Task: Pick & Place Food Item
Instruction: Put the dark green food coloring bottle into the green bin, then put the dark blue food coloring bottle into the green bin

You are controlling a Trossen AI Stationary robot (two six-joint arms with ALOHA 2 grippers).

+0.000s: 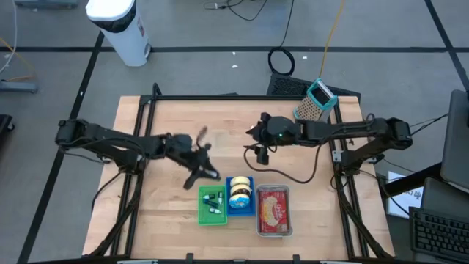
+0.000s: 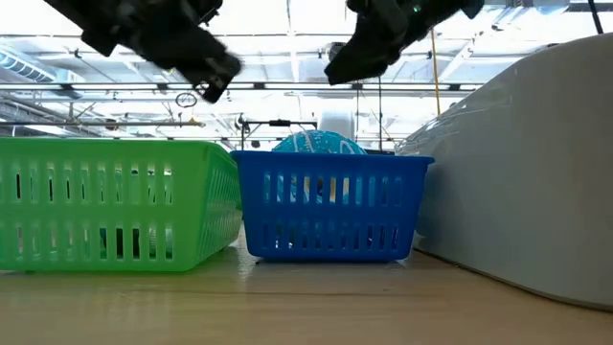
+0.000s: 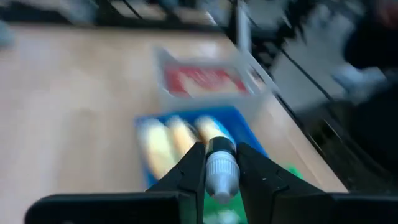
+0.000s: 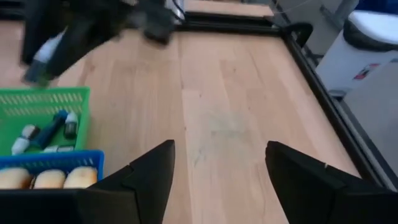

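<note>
A wooden tabletop seen from above carries three containers in a row near its front edge: a green basket, a blue basket touching it, and a clear tray with a red-labelled pack just beside the blue one. The blue basket holds iced donuts; the green basket holds a few small tubes.

The left tool hangs above the tabletop just beyond the green basket. Its two dark fingers are clenched on a small tube with a ribbed grey cap, held in the air by the far edge of the blue and green baskets.

The right tool hangs over the middle of the tabletop, well apart from the baskets. Its fingers are spread wide and released, with only bare wood between them.

A white bin stands on the floor beyond the tabletop.
</note>
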